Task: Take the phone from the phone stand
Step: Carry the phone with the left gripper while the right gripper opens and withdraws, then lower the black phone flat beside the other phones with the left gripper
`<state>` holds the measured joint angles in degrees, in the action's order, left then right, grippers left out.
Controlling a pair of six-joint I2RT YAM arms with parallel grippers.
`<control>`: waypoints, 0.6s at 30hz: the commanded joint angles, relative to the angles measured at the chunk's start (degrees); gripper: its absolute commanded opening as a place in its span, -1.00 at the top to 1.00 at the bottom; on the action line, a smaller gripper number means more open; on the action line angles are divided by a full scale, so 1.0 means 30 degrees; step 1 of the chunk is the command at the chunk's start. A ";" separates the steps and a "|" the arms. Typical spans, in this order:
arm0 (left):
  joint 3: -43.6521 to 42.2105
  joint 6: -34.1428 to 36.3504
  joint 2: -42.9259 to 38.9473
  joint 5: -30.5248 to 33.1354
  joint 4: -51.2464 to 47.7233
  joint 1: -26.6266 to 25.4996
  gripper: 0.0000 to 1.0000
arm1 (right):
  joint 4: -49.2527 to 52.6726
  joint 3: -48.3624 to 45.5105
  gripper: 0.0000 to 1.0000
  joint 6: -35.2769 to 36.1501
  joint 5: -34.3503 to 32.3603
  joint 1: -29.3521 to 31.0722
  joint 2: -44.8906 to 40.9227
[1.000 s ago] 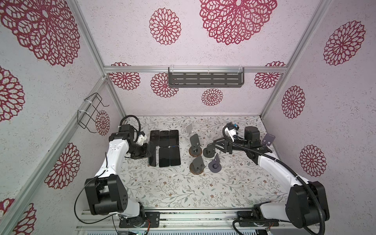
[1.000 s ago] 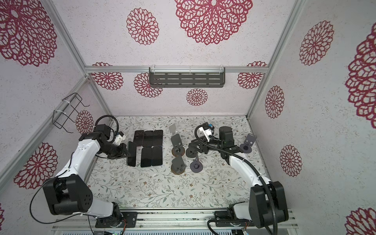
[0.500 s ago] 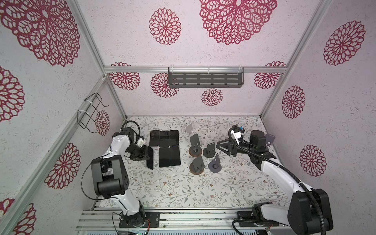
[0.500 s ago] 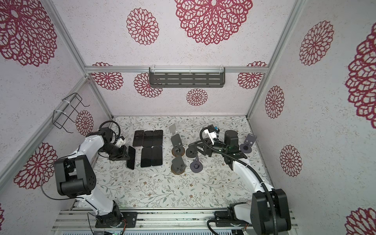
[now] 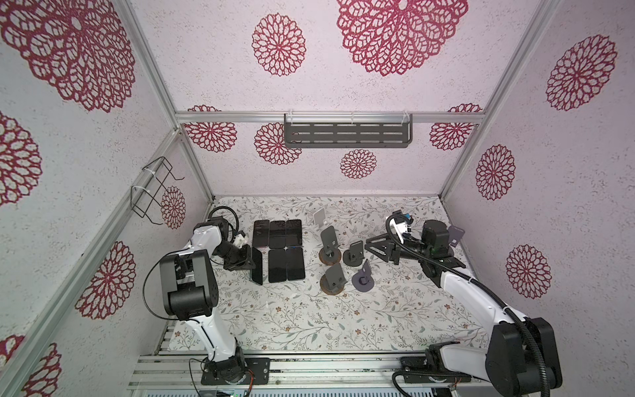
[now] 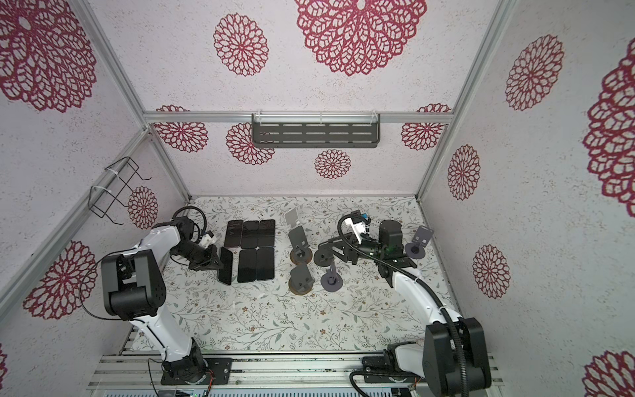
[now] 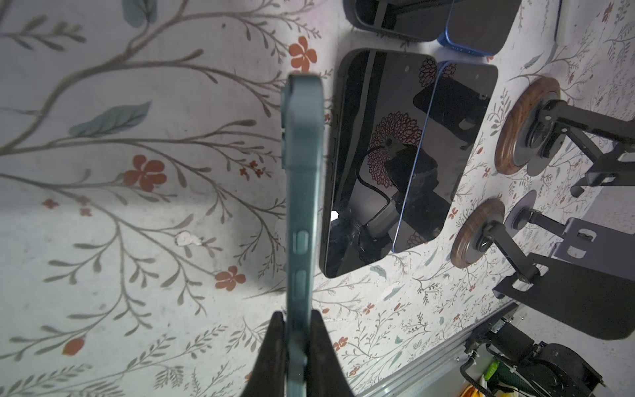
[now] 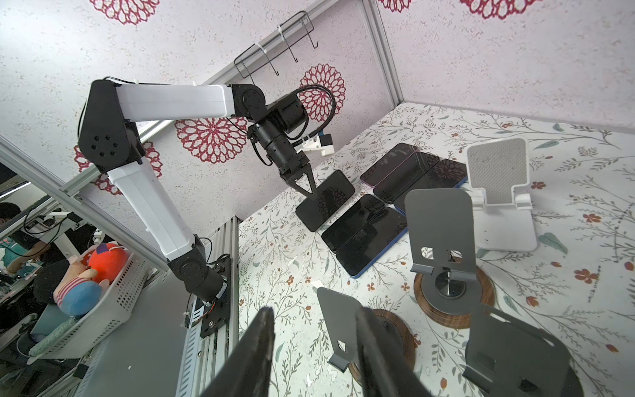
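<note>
Teal-cased phone (image 7: 302, 172), turned on edge and clear of every stand, pinched between the fingers of the left tool (image 7: 298, 319). In both top views it sits at the left of the floral surface (image 5: 309, 319), just beside the near row of flat phones (image 5: 287, 264). A far row (image 5: 277, 233) of three more lies behind. Whether the held phone touches the surface cannot be told. Empty phone stands (image 5: 332, 282) cluster to the right of the flat phones, with a white stand (image 5: 319, 218) farthest back. Right tool (image 5: 368, 245), fingers spread and holding nothing, hovers at the right edge of that cluster, near a dark stand (image 5: 354, 252).
</note>
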<state>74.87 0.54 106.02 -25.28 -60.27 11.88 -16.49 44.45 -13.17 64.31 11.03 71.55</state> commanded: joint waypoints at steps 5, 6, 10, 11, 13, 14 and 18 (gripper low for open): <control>0.1165 0.0027 0.0759 -0.1037 0.0386 0.0158 1.00 | 0.0127 0.0494 0.16 0.0495 0.0336 -0.0099 0.0016; 0.1239 0.0052 0.0894 -0.1052 0.0318 0.0142 1.00 | 0.0379 0.0593 0.16 0.0657 0.0299 -0.0092 0.0009; 0.1349 0.0241 0.1265 -0.1165 0.0096 0.0144 1.00 | 0.0667 0.0568 0.16 0.0795 0.0135 -0.0109 -0.0176; 0.1374 0.0317 0.1325 -0.1129 0.0019 0.0146 1.00 | 0.0652 0.0514 0.16 0.0793 0.0110 -0.0102 -0.0279; 0.1362 0.0376 0.1421 -0.1147 0.0018 0.0143 1.00 | 0.0554 0.0411 0.16 0.0753 0.0110 -0.0116 -0.0355; 0.1355 0.0399 0.1454 -0.1344 0.0047 0.0145 1.00 | 0.0555 0.0352 0.16 0.0757 0.0095 -0.0117 -0.0361; 0.1350 0.0379 0.1542 -0.1731 0.0167 0.0120 1.00 | 0.0517 0.0346 0.16 0.0771 0.0150 -0.0102 -0.0318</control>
<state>77.84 0.27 109.95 -28.08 -60.05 11.94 -14.15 44.45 -12.51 64.25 11.03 71.59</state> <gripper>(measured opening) 0.118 0.419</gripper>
